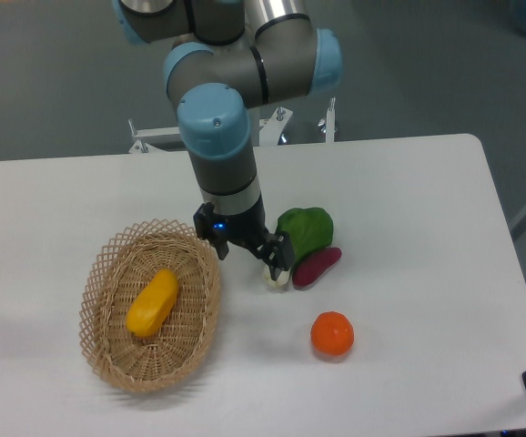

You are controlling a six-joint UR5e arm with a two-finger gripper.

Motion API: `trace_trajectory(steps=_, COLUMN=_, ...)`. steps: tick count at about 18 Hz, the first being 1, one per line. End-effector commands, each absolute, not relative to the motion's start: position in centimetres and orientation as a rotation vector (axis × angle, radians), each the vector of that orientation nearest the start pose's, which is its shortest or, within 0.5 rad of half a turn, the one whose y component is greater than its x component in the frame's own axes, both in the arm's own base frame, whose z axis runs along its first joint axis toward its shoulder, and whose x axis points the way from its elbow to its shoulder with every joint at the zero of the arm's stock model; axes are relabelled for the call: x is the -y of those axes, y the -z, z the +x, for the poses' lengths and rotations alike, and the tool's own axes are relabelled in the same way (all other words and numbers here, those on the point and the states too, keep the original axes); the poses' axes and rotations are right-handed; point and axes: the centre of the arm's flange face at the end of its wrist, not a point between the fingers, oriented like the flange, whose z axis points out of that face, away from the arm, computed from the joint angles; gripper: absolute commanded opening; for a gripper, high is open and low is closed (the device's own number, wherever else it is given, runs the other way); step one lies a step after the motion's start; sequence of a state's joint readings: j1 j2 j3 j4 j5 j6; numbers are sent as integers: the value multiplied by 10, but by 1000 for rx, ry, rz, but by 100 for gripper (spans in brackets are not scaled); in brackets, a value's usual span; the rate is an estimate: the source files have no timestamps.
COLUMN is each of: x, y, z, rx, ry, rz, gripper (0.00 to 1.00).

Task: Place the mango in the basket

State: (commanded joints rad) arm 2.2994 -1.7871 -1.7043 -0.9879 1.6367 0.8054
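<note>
Camera view from the fixed position is showing the arm [222, 137] reaching down over the white counter [409, 200], with the gripper [252, 249] hanging well above the surface. Its fingers are standing apart and are holding nothing. The mango [153, 302] is lying to the left of the gripper and lower in the picture, well apart from it, resting on the woven base of the basket [102, 273] with its long axis tilted. The basket's right rim is sitting just beside the gripper. On the other side, a leafy green vegetable [305, 228] is lying just right of the gripper, its white stem end partly hidden behind one finger. A purple sweet potato [317, 268] is touching that vegetable on its lower right side. An orange [332, 334] is sitting below and to the right of the gripper, apart from the other produce.
</note>
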Motion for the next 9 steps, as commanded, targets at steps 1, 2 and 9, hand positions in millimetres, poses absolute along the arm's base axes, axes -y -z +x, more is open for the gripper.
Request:
trace_trajectory(steps=1, x=-516, y=-373, z=-294, rx=-97, ry=-319, rz=-2997, gripper=100)
trace_trajectory(steps=2, x=-514, y=-378, z=-296, rx=-90, ry=-323, rz=-2988, gripper=100)
trace_trajectory(steps=9, x=-493, y=-416, z=-314, rx=-70, ry=-303, rz=-2997, gripper=100)
